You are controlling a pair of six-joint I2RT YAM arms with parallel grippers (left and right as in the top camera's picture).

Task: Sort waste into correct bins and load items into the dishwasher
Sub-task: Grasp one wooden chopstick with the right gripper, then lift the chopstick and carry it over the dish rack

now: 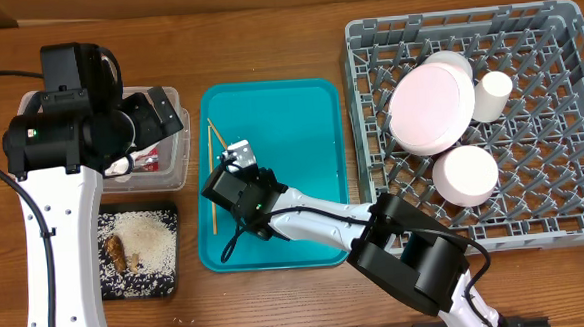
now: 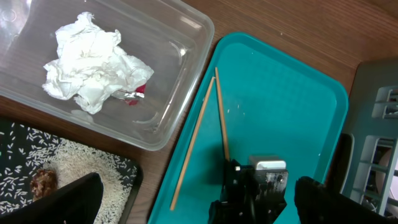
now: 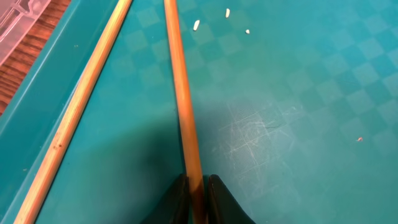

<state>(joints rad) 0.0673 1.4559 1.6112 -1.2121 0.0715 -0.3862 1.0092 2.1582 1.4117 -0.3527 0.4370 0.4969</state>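
My right gripper (image 3: 196, 186) is part open around one wooden chopstick (image 3: 180, 93) low over the teal tray (image 1: 299, 113). The second chopstick (image 3: 81, 106) lies beside it on the tray, to the left. My left gripper (image 2: 199, 183) is open and empty above the clear tub (image 2: 180, 37), which holds the white napkin (image 2: 93, 62) and the red wrapper (image 2: 137, 92). The black tray (image 1: 168, 280) holds rice (image 1: 141, 236) and a brown scrap (image 1: 114, 253). The grey dish rack (image 1: 563, 169) holds the plate (image 1: 431, 106), two bowls (image 1: 465, 172) and the cup (image 1: 491, 95).
The teal tray lies between the tub and the rack, with a few rice grains (image 3: 196, 25) on it. The right arm (image 1: 315, 222) stretches across the tray's right edge. Wooden table (image 1: 265, 35) shows round everything.
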